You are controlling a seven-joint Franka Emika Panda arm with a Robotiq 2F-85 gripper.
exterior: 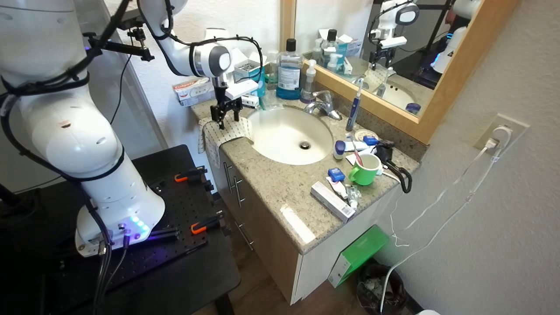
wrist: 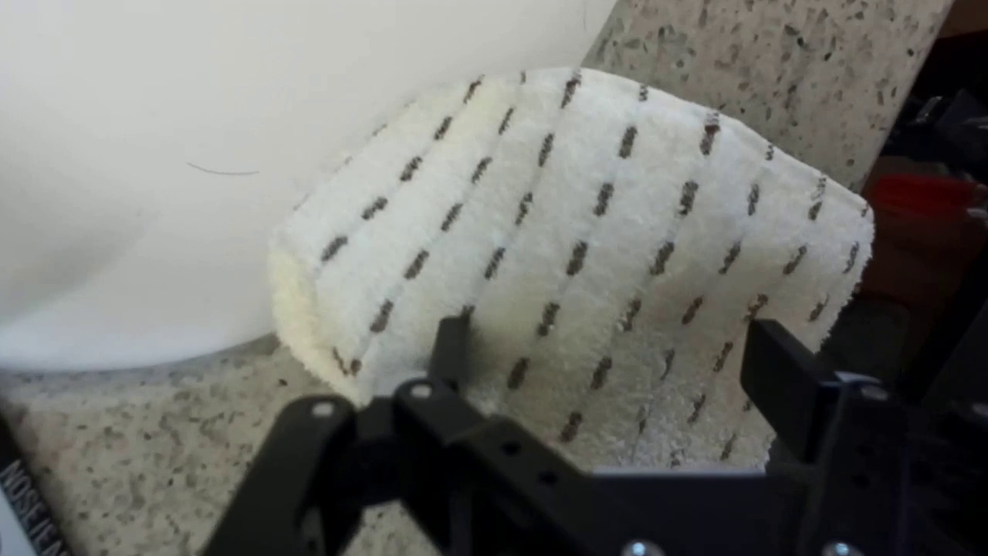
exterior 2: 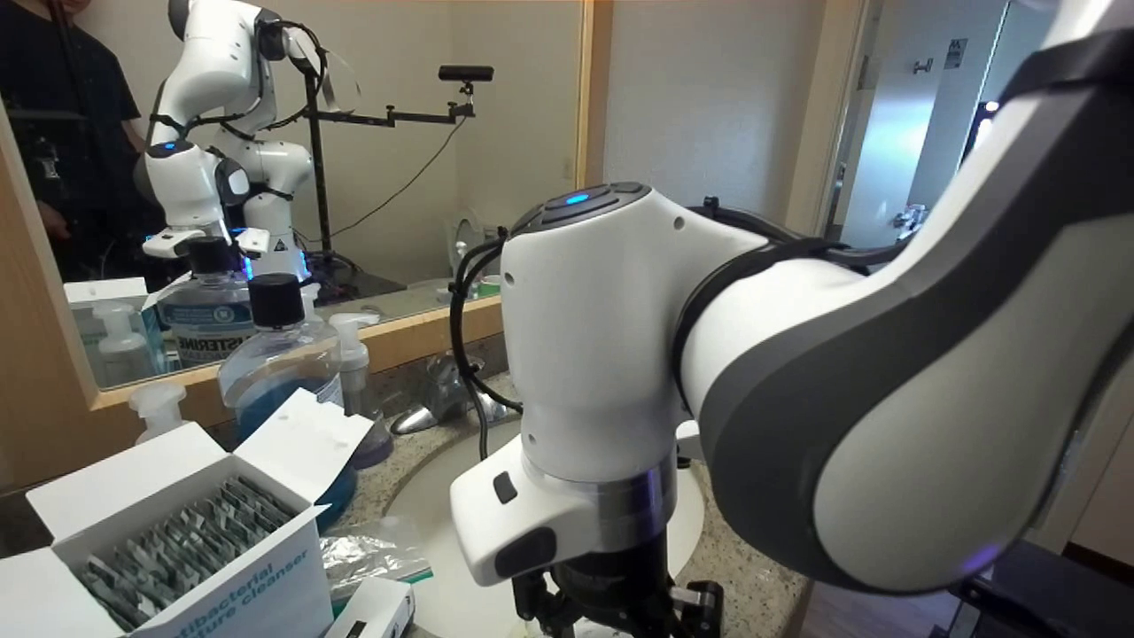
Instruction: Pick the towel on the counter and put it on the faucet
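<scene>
towel (wrist: 587, 232) is spread on the counter (exterior: 280, 188) beside the sink (exterior: 284, 135), with one end lapped over its rim and another hung over the counter's front. by its plush look it is judged light, soft and limp, hardly slippery, not fragile; it is best pinched near the middle, so that both ends can be draped over the faucet (exterior: 323, 105). the claw (wrist: 614, 359) is parted wide over the towel and nothing is held; whether the pile is touched by the fingertips (wrist: 783, 382) cannot be told. in the wrist view the towel's near part is hidden by the claw. in an exterior view the claw is cut off below the arm (exterior 2: 602, 354), and the towel cannot be surely made out.
</scene>
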